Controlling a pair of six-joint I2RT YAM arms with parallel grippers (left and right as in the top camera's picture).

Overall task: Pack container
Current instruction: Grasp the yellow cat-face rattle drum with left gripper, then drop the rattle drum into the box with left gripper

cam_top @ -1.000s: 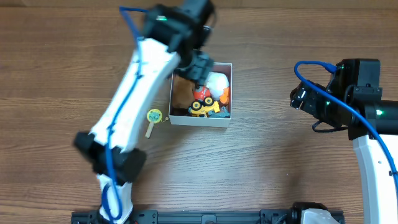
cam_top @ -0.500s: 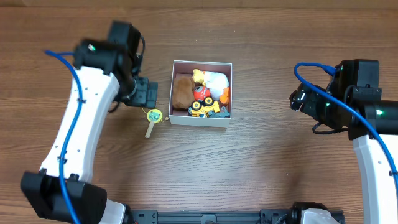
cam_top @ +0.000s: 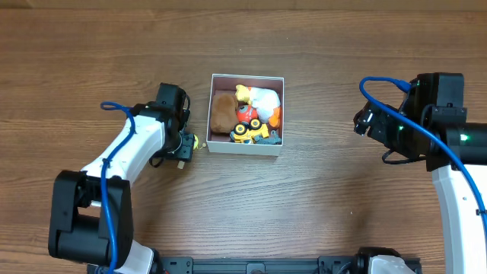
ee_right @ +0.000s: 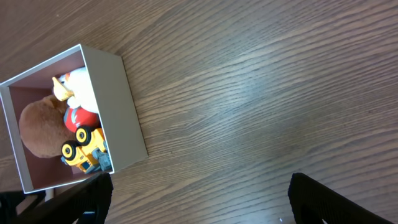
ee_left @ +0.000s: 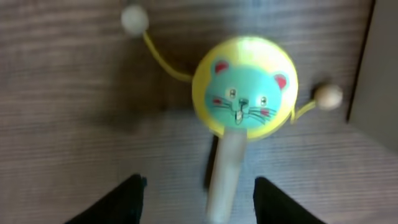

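Note:
The container (cam_top: 245,146) is a white-walled box with a pink-brown inside, at mid table. It holds a brown plush (cam_top: 222,110), a white and orange plush (cam_top: 262,99), a red toy and a yellow truck (cam_top: 251,131). It also shows in the right wrist view (ee_right: 118,106). A yellow rattle drum with a teal cat face (ee_left: 244,93) and a wooden handle (ee_left: 224,177) lies on the table just left of the box. My left gripper (ee_left: 198,199) is open, low over it, its fingers either side of the handle. My right gripper (ee_right: 199,202) is open and empty, far right.
The box's left wall (ee_left: 376,74) stands right beside the rattle's bead (ee_left: 328,95). Bare wooden table (cam_top: 327,198) lies between the box and my right arm (cam_top: 426,122).
My left arm has swung from over the box down to the table at its left and now sits low over the rattle drum. My right arm has not moved.

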